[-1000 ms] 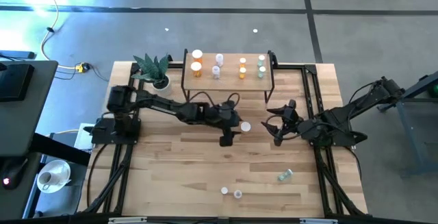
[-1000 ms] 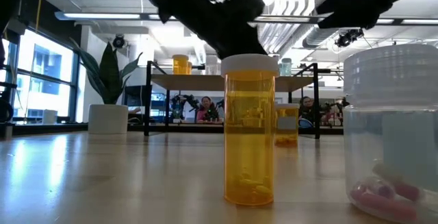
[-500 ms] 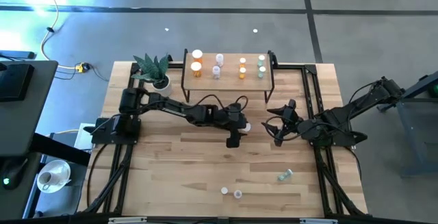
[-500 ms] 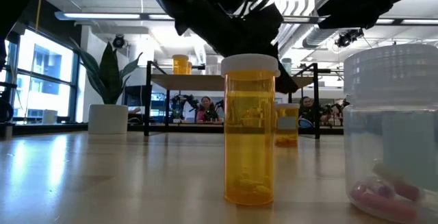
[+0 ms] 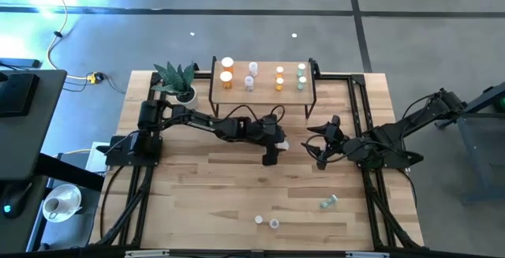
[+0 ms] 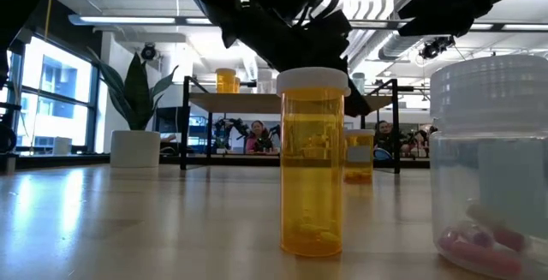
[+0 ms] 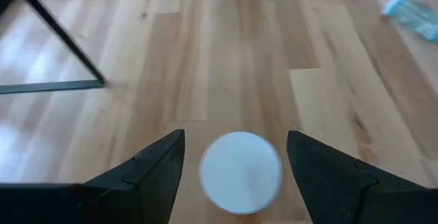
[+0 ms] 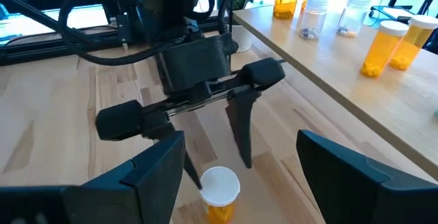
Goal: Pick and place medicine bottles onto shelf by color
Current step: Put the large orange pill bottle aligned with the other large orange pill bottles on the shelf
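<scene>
The left gripper [image 7: 235, 157] points down at mid-table, fingers wide astride an upright orange bottle [image 8: 219, 195], not touching. The right gripper [image 5: 317, 149] waits open nearby. The shelf [image 5: 262, 92] at the far edge carries eight bottles.

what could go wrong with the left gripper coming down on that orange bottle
1. The left gripper stands open over the orange bottle, one finger close beside the white cap; descending off-centre, it might tip the bottle.
2. The right gripper waits nearby, so the arms might crowd each other.
3. The shelf already holds several bottles; placing another might knock one.
</scene>
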Controlling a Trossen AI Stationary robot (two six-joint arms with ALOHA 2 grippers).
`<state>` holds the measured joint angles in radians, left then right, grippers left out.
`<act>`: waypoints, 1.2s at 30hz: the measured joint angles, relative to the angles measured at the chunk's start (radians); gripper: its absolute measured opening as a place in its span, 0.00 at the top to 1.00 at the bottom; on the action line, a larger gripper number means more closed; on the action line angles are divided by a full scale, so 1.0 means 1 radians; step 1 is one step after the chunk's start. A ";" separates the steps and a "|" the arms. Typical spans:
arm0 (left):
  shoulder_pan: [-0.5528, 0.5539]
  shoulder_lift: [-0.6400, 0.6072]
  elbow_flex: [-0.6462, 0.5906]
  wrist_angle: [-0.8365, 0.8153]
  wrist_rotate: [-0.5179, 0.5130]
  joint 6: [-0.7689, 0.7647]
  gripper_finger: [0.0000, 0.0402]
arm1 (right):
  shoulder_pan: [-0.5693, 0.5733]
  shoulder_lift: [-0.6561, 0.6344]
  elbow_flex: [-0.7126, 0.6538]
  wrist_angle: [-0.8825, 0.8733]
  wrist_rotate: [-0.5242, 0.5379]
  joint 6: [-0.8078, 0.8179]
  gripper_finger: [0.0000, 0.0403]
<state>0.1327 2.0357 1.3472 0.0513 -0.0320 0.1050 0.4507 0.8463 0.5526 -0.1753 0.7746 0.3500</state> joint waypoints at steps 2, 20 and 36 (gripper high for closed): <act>-0.001 0.000 0.000 -0.002 0.010 0.001 0.38 | 0.000 0.000 0.000 0.000 0.000 0.000 0.32; 0.005 0.035 -0.001 -0.003 -0.013 -0.005 0.38 | 0.000 0.000 0.001 0.000 0.000 0.000 0.32; 0.016 0.061 -0.001 0.012 -0.051 -0.016 0.38 | 0.000 0.001 0.001 0.000 0.000 0.000 0.32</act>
<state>0.1490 2.0968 1.3464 0.0629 -0.0826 0.0895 0.4503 0.8471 0.5533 -0.1753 0.7742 0.3500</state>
